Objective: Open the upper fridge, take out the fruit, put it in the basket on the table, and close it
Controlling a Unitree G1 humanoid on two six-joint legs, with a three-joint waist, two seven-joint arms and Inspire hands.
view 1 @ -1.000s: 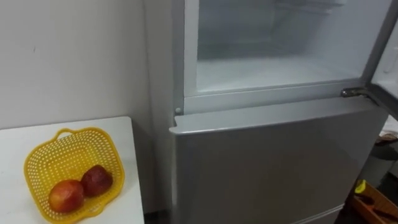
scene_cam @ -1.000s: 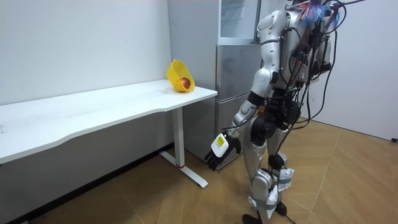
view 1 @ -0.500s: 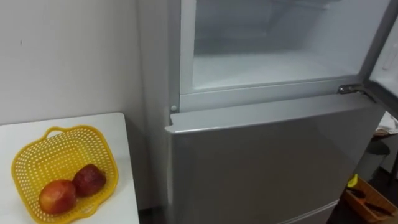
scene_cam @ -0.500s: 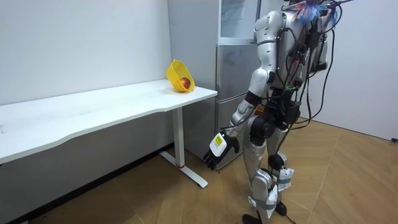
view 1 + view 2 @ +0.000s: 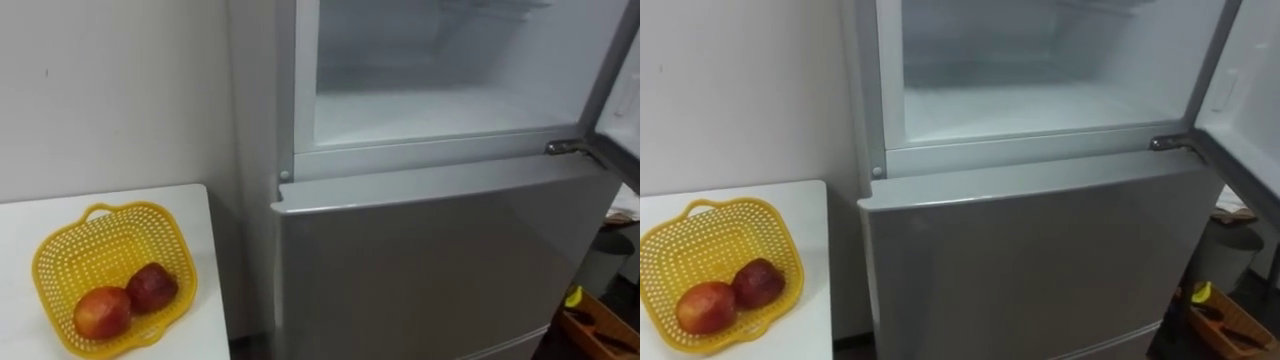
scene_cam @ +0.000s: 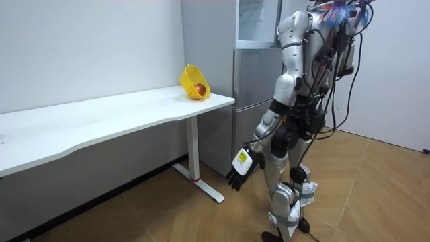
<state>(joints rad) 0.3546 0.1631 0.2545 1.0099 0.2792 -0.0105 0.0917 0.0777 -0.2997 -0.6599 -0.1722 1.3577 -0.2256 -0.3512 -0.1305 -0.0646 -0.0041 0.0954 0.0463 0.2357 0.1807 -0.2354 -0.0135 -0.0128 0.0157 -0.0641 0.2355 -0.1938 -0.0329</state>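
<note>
Upper compartment of the tall grey metal fridge (image 5: pixel 440 110) stands open at the robot's head height. Its white inner floor runs back from a pale front lip, and its door (image 5: pixel 622 70) is swung out along the right edge of the eye views, held at a dark metal hinge (image 5: pixel 566 148). Below the lip, the flat grey lower door (image 5: pixel 440 270) is closed, its top left corner jutting a little past the cabinet side.

To the left, a white rectangular table (image 5: pixel 20 222) ends just beside the fridge, with a narrow dark gap between the table's edge and the cabinet wall. A yellow plastic mesh basket (image 5: pixel 110 270) sits on the table near that edge. It holds two red round fruits (image 5: pixel 103 312) that touch each other. Low on the right, by the fridge's foot, an orange-brown box (image 5: pixel 600 322) lies on the floor.

In the room view the robot stands upright, close before the fridge. Open wooden floor (image 6: pixel 376 195) spreads behind it and toward the room view's right. Its left hand (image 6: pixel 240 167) hangs low beside the thigh, under tabletop height and apart from the table leg, with its fingers loose and holding nothing.
</note>
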